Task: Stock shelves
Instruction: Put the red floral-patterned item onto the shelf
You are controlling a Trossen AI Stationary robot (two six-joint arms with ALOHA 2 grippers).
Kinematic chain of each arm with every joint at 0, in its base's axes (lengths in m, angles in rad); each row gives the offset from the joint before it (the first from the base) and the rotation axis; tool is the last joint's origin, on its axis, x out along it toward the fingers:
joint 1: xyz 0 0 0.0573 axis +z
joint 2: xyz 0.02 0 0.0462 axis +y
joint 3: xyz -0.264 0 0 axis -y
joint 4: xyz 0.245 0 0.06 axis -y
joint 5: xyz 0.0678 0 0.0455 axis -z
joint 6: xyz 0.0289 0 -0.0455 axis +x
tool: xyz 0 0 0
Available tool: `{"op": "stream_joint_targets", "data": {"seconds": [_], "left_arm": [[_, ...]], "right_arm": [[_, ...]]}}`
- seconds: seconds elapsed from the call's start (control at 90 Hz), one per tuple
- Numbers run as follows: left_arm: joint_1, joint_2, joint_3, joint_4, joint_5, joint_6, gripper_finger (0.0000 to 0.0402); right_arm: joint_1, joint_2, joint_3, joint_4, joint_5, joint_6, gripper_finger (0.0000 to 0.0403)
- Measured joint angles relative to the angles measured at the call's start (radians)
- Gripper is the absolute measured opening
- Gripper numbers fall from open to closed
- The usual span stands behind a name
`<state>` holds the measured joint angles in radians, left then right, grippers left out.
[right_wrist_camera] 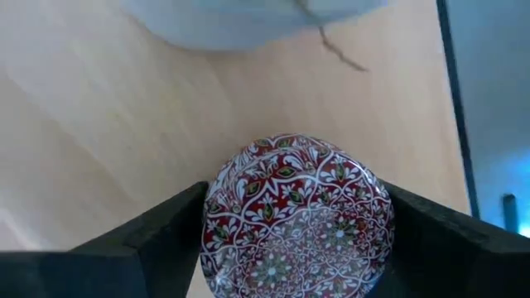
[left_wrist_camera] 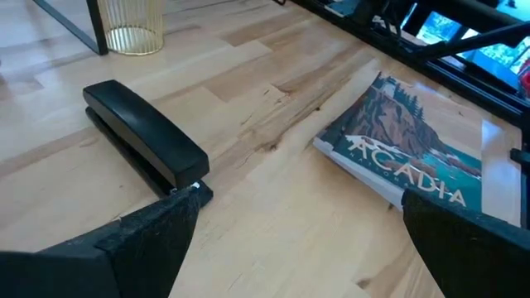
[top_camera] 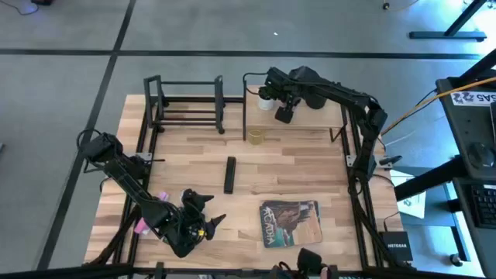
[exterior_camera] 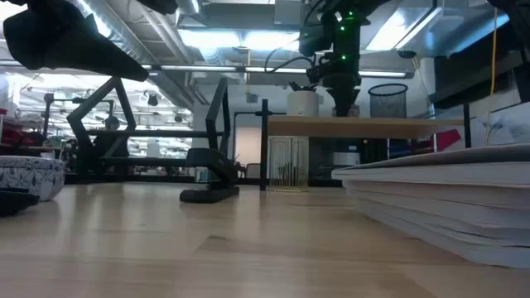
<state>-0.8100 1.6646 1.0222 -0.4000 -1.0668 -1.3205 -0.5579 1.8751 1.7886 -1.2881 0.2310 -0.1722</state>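
Round red patterned disc [right_wrist_camera: 294,217] clamped in right hand [right_wrist_camera: 294,248], over light-wood shelf [top_camera: 310,116], left hand [left_wrist_camera: 298,240] wide.

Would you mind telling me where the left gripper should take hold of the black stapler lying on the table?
Grip the stapler across its narrow width near mid-length, coming straight down from above. It lies flat as a long slim bar with bare tabletop on both long sides, so open fingers should fit. The left gripper sits open close by, probably needing a wrist turn to straddle it.
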Motion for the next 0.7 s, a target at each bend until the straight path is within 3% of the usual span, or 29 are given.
{"op": "stream_joint_targets", "data": {"seconds": [0.478,0.7], "left_arm": [[0.0,0.0,0.0,0.0,0.002,-0.006,0.04],[0.0,0.001,0.0,0.0,0.002,-0.007,0.04]], "right_arm": [[-0.028,0.006,0.083,-0.059,-0.132,0.011,0.0309],[-0.07,0.008,0.082,-0.08,-0.212,0.04,0.0359]]}}
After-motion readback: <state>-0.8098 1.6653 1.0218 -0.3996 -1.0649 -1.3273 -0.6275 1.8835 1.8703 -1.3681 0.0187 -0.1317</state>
